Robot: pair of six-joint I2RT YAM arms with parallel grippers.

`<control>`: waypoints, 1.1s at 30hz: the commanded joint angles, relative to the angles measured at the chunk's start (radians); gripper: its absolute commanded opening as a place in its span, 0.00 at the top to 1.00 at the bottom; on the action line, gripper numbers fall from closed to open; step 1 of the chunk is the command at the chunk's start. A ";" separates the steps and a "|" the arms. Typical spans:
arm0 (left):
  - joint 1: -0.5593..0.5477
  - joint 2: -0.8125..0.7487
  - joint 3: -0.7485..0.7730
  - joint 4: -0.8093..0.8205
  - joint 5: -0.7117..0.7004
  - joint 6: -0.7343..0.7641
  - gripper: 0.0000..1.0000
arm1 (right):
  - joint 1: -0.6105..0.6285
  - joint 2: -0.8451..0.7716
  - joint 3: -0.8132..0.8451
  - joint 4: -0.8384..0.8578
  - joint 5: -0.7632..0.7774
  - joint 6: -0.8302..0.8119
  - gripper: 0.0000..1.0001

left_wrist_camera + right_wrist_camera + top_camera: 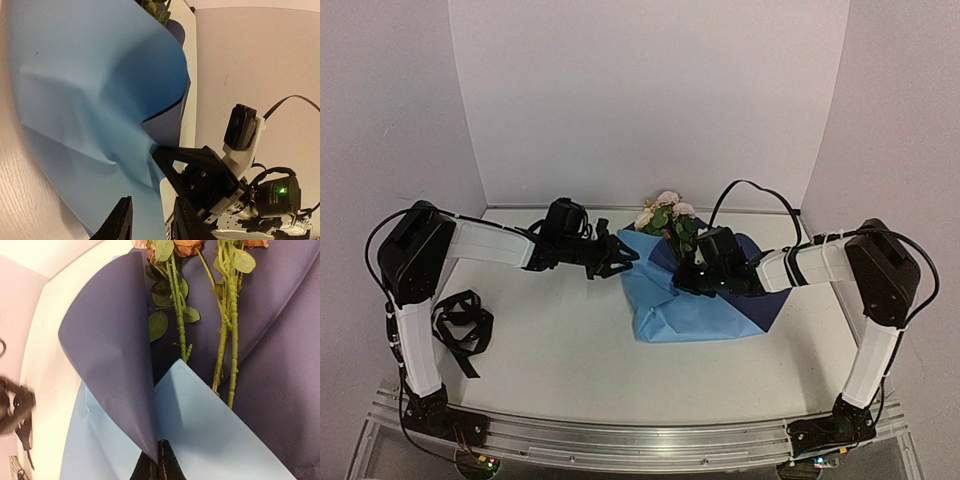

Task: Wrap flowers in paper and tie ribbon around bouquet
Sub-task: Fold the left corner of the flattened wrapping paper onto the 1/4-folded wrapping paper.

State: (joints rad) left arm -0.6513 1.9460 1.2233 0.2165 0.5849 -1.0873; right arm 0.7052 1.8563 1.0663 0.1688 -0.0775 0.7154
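The paper (692,312) lies mid-table, light blue side up, with a navy flap (115,350) curled up over it. The flowers (666,214) rest on it, heads toward the back wall and green stems (178,325) on the navy face. My right gripper (678,283) is shut on a fold of the paper (225,440), its tips (161,442) pressed together. My left gripper (625,258) is at the sheet's left edge. Its fingers (121,220) stand apart, with the paper's edge (145,210) between them, unclamped. The black ribbon (460,325) lies bunched at the far left.
White walls close in the table at the back and both sides. The right gripper's black body (205,175) sits close beside the left fingers. The left arm (490,243) reaches across above the ribbon.
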 commanded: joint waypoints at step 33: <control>-0.608 -0.262 -0.261 -0.159 -1.073 0.543 0.37 | 0.000 -0.019 0.014 0.073 0.022 0.042 1.00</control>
State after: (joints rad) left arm -1.2165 1.6884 0.9636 -0.0113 -0.3992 -0.6043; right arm 0.7059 1.8523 1.0573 0.2172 -0.0678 0.7492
